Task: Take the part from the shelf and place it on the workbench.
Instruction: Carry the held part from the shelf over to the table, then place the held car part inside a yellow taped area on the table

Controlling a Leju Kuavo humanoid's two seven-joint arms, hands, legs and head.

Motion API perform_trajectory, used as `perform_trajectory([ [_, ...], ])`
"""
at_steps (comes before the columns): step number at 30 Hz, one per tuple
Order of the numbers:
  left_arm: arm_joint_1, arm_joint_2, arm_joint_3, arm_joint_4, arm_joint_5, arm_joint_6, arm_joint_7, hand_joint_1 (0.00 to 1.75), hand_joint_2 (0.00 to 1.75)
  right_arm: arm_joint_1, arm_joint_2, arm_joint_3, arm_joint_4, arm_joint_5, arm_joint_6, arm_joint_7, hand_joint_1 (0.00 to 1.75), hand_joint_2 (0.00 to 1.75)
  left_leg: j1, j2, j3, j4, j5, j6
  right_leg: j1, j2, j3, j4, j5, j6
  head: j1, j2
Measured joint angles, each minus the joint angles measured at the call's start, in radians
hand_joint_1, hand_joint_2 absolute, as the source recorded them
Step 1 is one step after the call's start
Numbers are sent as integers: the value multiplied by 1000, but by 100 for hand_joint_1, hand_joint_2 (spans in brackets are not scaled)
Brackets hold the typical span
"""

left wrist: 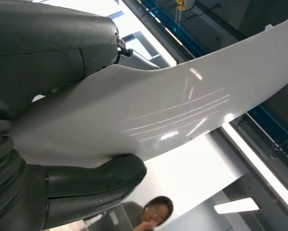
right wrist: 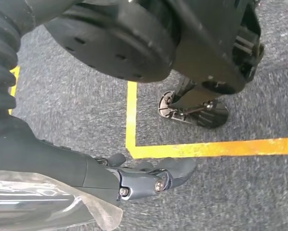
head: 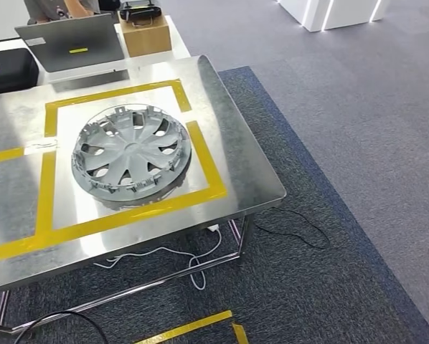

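Note:
My left hand [left wrist: 37, 67] grips a glossy white curved part [left wrist: 178, 110] between its thick thumb [left wrist: 95, 180] and its dark fingers; the part stretches away from the hand. The steel workbench [head: 239, 158] stands ahead on the left, marked with a yellow tape square [head: 201, 154]. A silver hubcap [head: 131, 154] lies inside that square. My right hand [right wrist: 142, 178] hangs over the grey carpet with its fingers stretched out and nothing in them.
Behind the workbench are a grey laptop [head: 72, 43], a cardboard box [head: 145, 34] with a black device [head: 140, 10] on it, and a black case [head: 9, 69]. Cables [head: 163, 254] trail under the bench. Yellow floor tape [right wrist: 208, 147] runs by my feet. A person [left wrist: 153, 214] stands near.

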State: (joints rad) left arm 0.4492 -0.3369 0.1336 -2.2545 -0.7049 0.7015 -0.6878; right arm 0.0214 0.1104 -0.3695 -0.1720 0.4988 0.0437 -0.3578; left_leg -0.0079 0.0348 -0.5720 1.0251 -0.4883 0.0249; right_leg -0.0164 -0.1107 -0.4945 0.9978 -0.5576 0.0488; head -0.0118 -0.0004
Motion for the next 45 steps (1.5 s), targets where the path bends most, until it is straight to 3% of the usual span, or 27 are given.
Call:
perform_trajectory([
  [2,-2,-4,4,-2,-8,0,0,175,175,-2,-1,0,-1,5,1,0,0,175,5,-19,4,-8,5,11,-2,38,-12,44,-31,9,5,0],
  [4,-4,-6,7,-3,-14,0,0,175,175,-1,-2,0,-1,8,1,1,0,175,7,-38,4,-10,7,17,-3,90,-78,168,-88,12,10,0],
  [5,-4,-7,8,-3,-16,0,0,175,175,0,-3,0,-1,8,1,1,0,175,7,-49,4,-9,7,19,-3,100,-115,232,-107,12,10,0],
  [6,-4,-8,10,-3,-19,0,0,175,175,1,-4,0,-1,9,1,2,0,175,6,-62,5,-9,6,20,-2,106,-143,274,-111,11,10,0],
  [7,-4,-8,11,-3,-20,0,0,175,175,1,-4,0,-1,9,1,2,0,175,5,-75,6,-9,5,21,-2,108,-153,275,-92,10,10,0],
  [9,-4,-8,14,-3,-23,0,0,175,175,0,-6,0,-1,10,1,4,0,175,5,-102,11,-9,3,19,-3,123,-122,172,-11,4,10,0],
  [10,-4,-8,15,-3,-25,0,0,175,175,1,-7,0,-1,11,1,6,0,175,4,-115,13,-8,1,16,-4,144,-97,108,21,0,10,0],
  [11,-4,-9,16,-3,-26,0,0,175,175,3,-7,0,-1,11,1,8,0,175,4,-127,12,-6,0,12,-5,164,-74,54,38,-4,10,0],
  [13,-5,-9,21,-3,-26,0,0,175,175,4,-8,0,-1,12,1,11,0,175,8,-147,5,-5,1,0,-5,186,-52,14,37,-13,9,0],
  [15,-4,-10,30,-3,-26,0,0,175,175,2,-8,0,-1,13,2,12,0,175,12,-163,0,-6,4,-13,-5,169,-44,5,40,-23,9,0],
  [17,-6,-10,39,-3,-26,0,0,175,175,3,-9,0,-1,14,3,12,0,175,10,-129,-16,29,-19,-24,-8,144,-36,-4,42,-36,4,0],
  [19,-10,-10,50,-2,-20,0,0,175,175,5,-10,0,-1,15,5,12,0,175,11,-70,-66,133,-75,-34,-7,115,-29,-9,40,-45,-1,0],
  [21,-14,-10,73,0,0,0,0,175,175,7,-10,0,-1,20,7,12,0,175,15,-49,-121,245,-114,-41,-4,85,-24,-9,35,-48,-3,0],
  [22,-14,-9,90,1,12,0,0,175,175,8,-10,0,-1,22,8,12,0,175,17,-45,-130,260,-108,-43,-4,70,-21,-9,32,-47,-3,0],
  [24,-14,-9,124,4,33,0,0,175,175,8,-10,0,-1,27,9,12,0,175,17,-32,-91,182,-49,-40,-3,45,-12,-9,25,-44,-3,0],
  [26,-16,-9,150,8,43,0,0,175,175,7,-10,0,-1,29,9,11,0,175,10,12,-25,54,-1,-29,0,25,-4,-9,15,-35,-4,0],
  [28,-18,-9,168,14,44,-1,0,175,175,6,-11,0,-1,29,8,9,0,175,1,36,3,-3,4,-17,3,6,-1,-10,7,-23,-3,0],
  [30,-19,-10,185,21,44,-1,0,175,175,3,-11,0,-1,30,7,8,0,175,0,17,3,-7,4,-7,4,-11,11,-13,2,-11,-4,0],
  [31,-19,-11,195,25,46,-1,0,175,175,1,-12,0,-1,31,7,7,0,175,2,7,4,-11,6,-2,3,-1,14,-9,-5,-6,-2,0],
  [33,-21,-12,212,36,57,-1,0,175,175,0,-14,0,-1,31,7,8,0,175,8,-12,6,-17,11,9,1,51,-14,56,-48,2,3,0],
  [35,-24,-13,224,52,73,-1,0,175,175,3,-14,0,-1,31,6,9,0,175,9,-31,4,-18,11,16,0,97,-85,189,-107,3,7,0],
  [36,-24,-13,229,60,80,-1,0,175,175,4,-15,0,-1,31,5,8,0,175,9,-41,4,-18,10,17,0,103,-118,244,-121,3,8,0],
  [37,-24,-13,235,67,87,-1,0,175,175,5,-15,0,-1,31,4,8,0,175,8,-51,5,-17,8,18,1,106,-137,267,-116,3,8,0],
  [38,-24,-13,240,73,92,-1,0,175,175,5,-15,0,-1,31,3,8,0,175,8,-60,8,-17,7,18,1,107,-139,253,-91,2,8,0],
  [41,-24,-13,253,82,101,-1,0,175,175,5,-15,0,-1,32,-1,9,0,175,6,-85,16,-14,0,11,1,125,-73,76,17,-8,9,0],
  [43,-23,-13,260,83,106,-1,0,175,175,6,-16,0,-1,32,-4,10,0,175,5,-96,13,-11,-3,1,2,140,-44,11,33,-17,9,0],
  [45,-21,-13,265,84,109,-1,0,175,175,5,-16,0,-1,32,-6,10,0,175,7,-102,10,-11,-2,-11,4,139,-38,5,31,-27,8,0],
])
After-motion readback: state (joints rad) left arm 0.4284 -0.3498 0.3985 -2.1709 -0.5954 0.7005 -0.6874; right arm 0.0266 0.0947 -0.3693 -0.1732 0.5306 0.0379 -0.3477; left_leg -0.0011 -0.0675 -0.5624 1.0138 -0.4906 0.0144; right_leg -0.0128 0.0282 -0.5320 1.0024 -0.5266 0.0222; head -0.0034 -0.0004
